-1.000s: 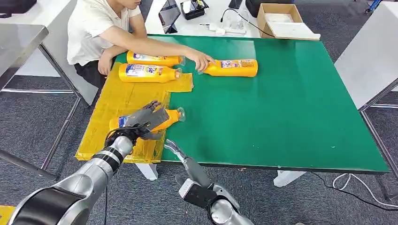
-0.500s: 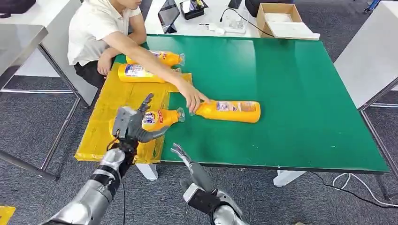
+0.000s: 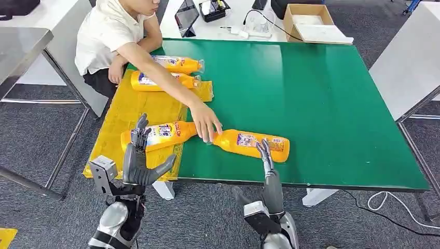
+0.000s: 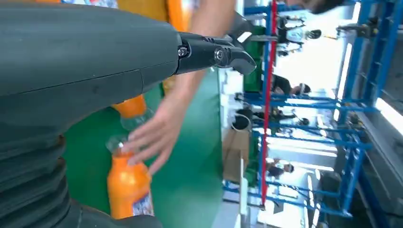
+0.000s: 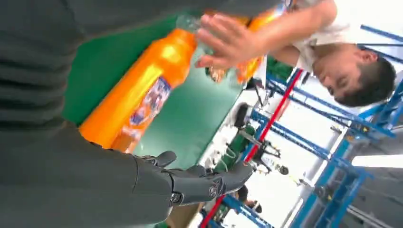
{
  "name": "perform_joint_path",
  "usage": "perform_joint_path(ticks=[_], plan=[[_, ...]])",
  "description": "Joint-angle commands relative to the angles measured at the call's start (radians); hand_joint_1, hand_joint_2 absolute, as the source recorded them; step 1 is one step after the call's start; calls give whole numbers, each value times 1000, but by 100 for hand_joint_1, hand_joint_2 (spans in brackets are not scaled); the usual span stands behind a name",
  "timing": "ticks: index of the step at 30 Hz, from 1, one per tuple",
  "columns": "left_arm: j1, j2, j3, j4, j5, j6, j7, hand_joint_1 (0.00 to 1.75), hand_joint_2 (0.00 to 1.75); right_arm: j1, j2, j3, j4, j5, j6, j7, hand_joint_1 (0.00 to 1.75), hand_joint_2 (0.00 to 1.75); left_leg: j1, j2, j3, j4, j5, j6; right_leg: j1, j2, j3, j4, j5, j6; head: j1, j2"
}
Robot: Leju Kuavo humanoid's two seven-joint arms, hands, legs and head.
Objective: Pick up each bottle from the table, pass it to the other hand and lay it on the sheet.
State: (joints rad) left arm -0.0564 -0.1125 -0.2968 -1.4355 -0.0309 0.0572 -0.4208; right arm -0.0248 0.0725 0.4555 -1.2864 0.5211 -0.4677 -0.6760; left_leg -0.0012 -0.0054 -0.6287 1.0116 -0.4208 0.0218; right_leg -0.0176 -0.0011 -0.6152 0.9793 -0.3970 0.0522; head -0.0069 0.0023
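Note:
An orange bottle [image 3: 251, 144] lies on the green table [image 3: 332, 104] near its front edge; a person's hand [image 3: 206, 122] rests on its neck. My right hand [image 3: 269, 166] is open, fingers pointing up just in front of that bottle's base, holding nothing. The right wrist view has this bottle [image 5: 142, 95] close beyond the right hand [image 5: 190, 183]. Another bottle [image 3: 158, 136] lies on the yellow sheet [image 3: 124, 109]. My left hand [image 3: 139, 161] is open in front of it, off the sheet's front edge. Two more bottles [image 3: 176, 64] [image 3: 155, 81] lie at the sheet's far end.
A person sits at the table's far left corner, one arm reaching across the sheet. A cardboard box [image 3: 311, 23] and a tablet [image 3: 187, 15] stand on the white table behind. A grey table [image 3: 21, 41] is at the left, a white one [image 3: 410, 57] at the right.
My left hand rose from the bottle on the sheet and drew back. The person slid the other bottle to the table's front edge. My right hand moved right to it.

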Motion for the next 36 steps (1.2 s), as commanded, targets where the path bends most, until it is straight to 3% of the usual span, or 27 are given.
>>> perform_joint_path(ticks=[1, 3, 7, 12, 17, 23, 25, 26, 28, 34, 36], plan=[[3, 43, -61, -42, 4, 5, 2, 0, 175, 9, -24, -53, -33, 6, -2, -4, 0, 175, 1, -1, 2, -1, 0, -1, 1, -1, 2, 0, -1, -2, 0, 0], [3, 43, -61, -42, 4, 5, 2, 0, 175, 9, -24, -53, -33, 6, -2, -4, 0, 175, 1, 0, 5, -1, -2, -2, 1, 0, 5, 0, -2, -2, 0, 0], [40, 34, -94, -59, -63, 39, -9, 0, 175, -4, -88, -89, 10, 232, -181, 99, 0, 175, 1, 0, 4, -1, -1, -1, 1, -1, 4, 0, -1, -1, 0, 0], [50, 32, -153, -30, -141, 83, -1, 0, 175, -77, -127, -150, 65, 319, -194, 165, 0, 175, 1, 0, 9, -1, -3, -1, 1, 0, 10, -2, -3, -2, 0, 0], [42, 29, -155, -7, -196, 99, 17, 0, 175, -192, -170, -116, 282, 422, 16, 345, 0, 175, -1, 1, 4, -2, 0, 0, -1, 0, 5, -2, 0, -1, 0, 0], [35, 24, -154, -9, -213, 82, 30, 0, 175, -277, -154, -63, 405, 479, 89, 419, 0, 175, 0, 2, 6, -1, 0, 0, 0, 2, 5, -1, 0, -1, 0, 0], [22, 21, -159, 0, -214, 72, 32, 0, 175, -321, -140, -53, 465, 496, 76, 439, 0, 175, 0, 3, 5, -1, 0, 0, 0, 3, 5, -1, 1, -1, -1, 0], [15, 20, -164, 6, -214, 63, 33, 0, 175, -345, -136, -44, 493, 507, 70, 443, 0, 175, 1, 6, 13, -2, -3, -1, 1, 5, 11, -2, -2, -3, -1, 0], [7, 16, -167, 12, -213, 60, 34, 0, 175, -373, -130, -35, 524, 521, 65, 456, 0, 175, 0, 4, 7, -1, -1, 0, 1, 3, 7, 0, -1, -2, -1, 0], [-26, 9, -194, 48, -216, 41, 37, 0, 175, -503, -115, 7, 651, 489, 232, 485, 0, 175, 0, 4, 7, 0, -1, 0, 1, 3, 6, 0, 0, -2, -1, 0], [-42, 3, -205, 62, -214, 33, 37, 0, 175, -543, -110, 38, 702, 527, 223, 514, 0, 175, 0, 3, 5, 0, 0, 0, 0, 3, 4, 0, 1, -1, 0, 0]])
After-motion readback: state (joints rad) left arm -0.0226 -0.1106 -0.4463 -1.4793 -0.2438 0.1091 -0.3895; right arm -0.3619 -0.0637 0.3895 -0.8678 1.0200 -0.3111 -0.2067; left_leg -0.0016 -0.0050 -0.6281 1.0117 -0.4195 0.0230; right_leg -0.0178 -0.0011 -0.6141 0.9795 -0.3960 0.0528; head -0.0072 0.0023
